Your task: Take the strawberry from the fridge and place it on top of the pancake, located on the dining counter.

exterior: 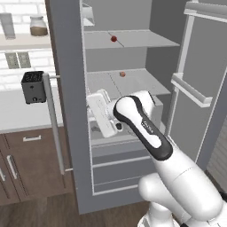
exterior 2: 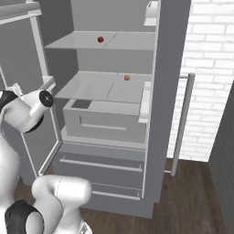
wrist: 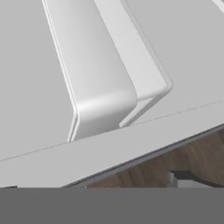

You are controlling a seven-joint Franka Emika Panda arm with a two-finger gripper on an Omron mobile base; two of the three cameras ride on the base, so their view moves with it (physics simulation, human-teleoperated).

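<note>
The fridge (exterior: 66, 88) stands with both doors open, pale shelves showing inside. The strawberry (exterior: 114, 39), a tiny red berry, rests on the upper shelf, also seen from the right (exterior 2: 100, 39). My gripper (exterior: 98, 116) hangs well below it, at crisper-drawer height by the inner face of the left door. In the hand view its dark fingertips (wrist: 188, 178) stand far apart at the bottom edge, so the gripper (wrist: 98, 184) is open and holds nothing. It faces a white door bin (wrist: 103, 87) with wood floor beneath. The pancake and the dining counter are out of view.
A small orange-brown fruit (exterior: 123, 74) lies on the middle shelf. A pale crisper drawer (exterior 2: 105, 121) juts out below it. The right door (exterior: 199, 88) swings out beside my arm. A black toaster (exterior: 33, 87) sits on the side counter, above brown cabinets (exterior: 31, 164).
</note>
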